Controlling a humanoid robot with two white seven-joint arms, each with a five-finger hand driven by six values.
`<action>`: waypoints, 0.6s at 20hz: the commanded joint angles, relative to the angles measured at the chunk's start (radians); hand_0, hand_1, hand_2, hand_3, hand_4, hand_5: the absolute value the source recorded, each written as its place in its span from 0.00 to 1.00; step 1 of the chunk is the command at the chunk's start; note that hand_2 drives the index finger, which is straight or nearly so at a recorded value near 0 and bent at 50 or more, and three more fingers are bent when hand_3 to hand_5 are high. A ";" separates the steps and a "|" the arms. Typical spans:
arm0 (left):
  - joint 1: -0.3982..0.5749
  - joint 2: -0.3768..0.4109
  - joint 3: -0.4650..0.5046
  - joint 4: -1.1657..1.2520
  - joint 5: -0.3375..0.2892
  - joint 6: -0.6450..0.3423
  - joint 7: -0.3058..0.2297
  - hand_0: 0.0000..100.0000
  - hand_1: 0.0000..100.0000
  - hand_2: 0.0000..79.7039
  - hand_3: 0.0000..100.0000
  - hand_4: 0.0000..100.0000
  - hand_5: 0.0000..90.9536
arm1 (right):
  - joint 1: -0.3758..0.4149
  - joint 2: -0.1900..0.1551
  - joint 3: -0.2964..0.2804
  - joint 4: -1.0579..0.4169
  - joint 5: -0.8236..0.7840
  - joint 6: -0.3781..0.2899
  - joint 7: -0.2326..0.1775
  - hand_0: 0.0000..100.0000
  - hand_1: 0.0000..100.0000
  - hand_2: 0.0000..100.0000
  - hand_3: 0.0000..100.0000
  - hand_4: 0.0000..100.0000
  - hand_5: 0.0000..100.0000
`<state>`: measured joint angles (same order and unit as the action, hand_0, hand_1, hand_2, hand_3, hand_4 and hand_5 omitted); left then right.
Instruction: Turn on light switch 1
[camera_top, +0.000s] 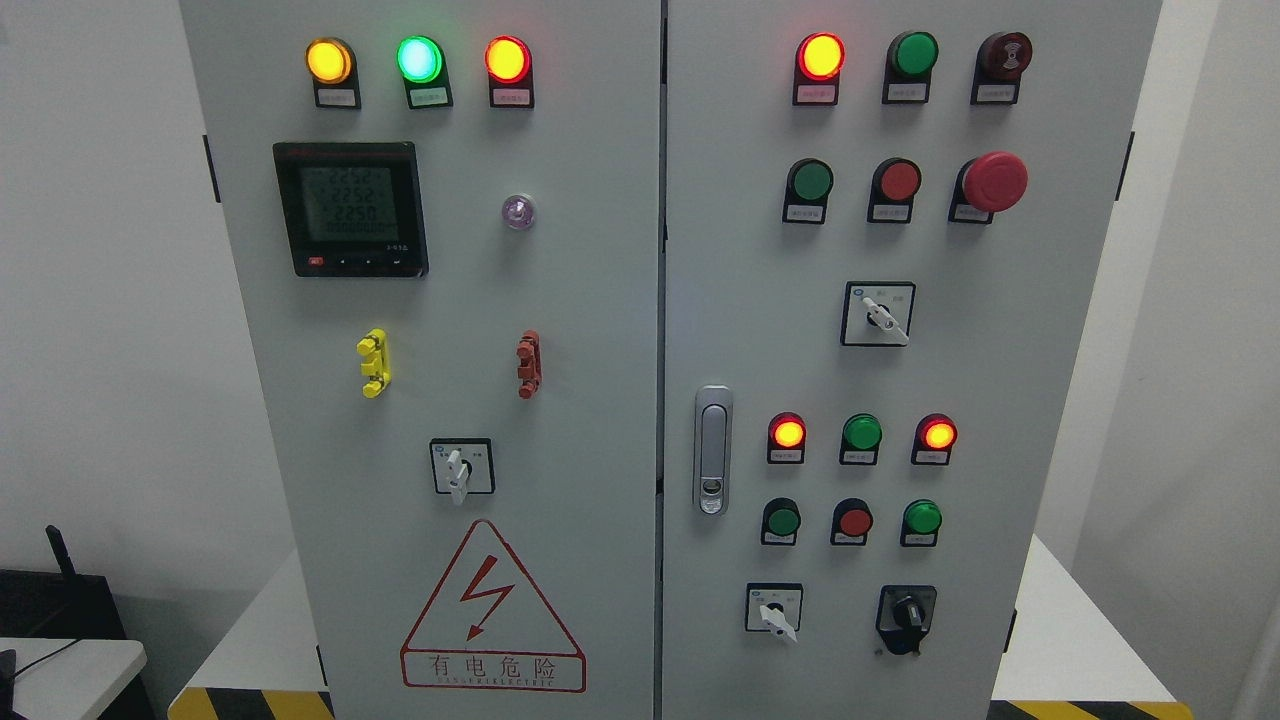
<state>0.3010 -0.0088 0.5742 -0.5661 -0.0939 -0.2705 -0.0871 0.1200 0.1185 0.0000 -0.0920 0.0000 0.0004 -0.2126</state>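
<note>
A grey two-door electrical cabinet (600, 300) fills the view. Its right door carries rows of lamps and push buttons. The upper button row has a green button (810, 181), a red button (899, 181) and a red mushroom stop button (993, 182). Above them a red lamp (820, 56) is lit and a green lamp (915, 54) is dark. A lower row has a green button (782, 521), a red button (854, 521) and a green button (921, 518). I cannot read the small labels, so I cannot tell which is switch 1. Neither hand is in view.
Rotary selector switches sit on the right door (878, 314), (774, 609), (906, 612) and on the left door (461, 467). A door handle (712, 450) is at the seam. The left door has a meter display (351, 209) and a hazard triangle (490, 600). A white platform (1080, 650) lies below.
</note>
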 joint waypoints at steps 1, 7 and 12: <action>0.024 -0.013 0.251 -0.333 0.000 -0.107 0.021 0.24 0.00 0.00 0.12 0.15 0.00 | 0.000 0.001 0.023 0.000 0.005 0.000 -0.001 0.12 0.39 0.00 0.00 0.00 0.00; 0.024 -0.013 0.251 -0.605 0.000 -0.124 0.023 0.29 0.07 0.05 0.22 0.27 0.00 | 0.000 0.001 0.023 0.000 0.005 0.000 -0.001 0.12 0.39 0.00 0.00 0.00 0.00; 0.024 -0.013 0.240 -0.883 -0.003 -0.127 0.013 0.32 0.12 0.15 0.33 0.39 0.00 | 0.000 0.000 0.023 0.000 0.005 0.000 -0.001 0.12 0.39 0.00 0.00 0.00 0.00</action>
<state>0.3224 -0.0031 0.7377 -0.9861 -0.0947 -0.3952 -0.0619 0.1200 0.1186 0.0000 -0.0920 0.0000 0.0004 -0.2126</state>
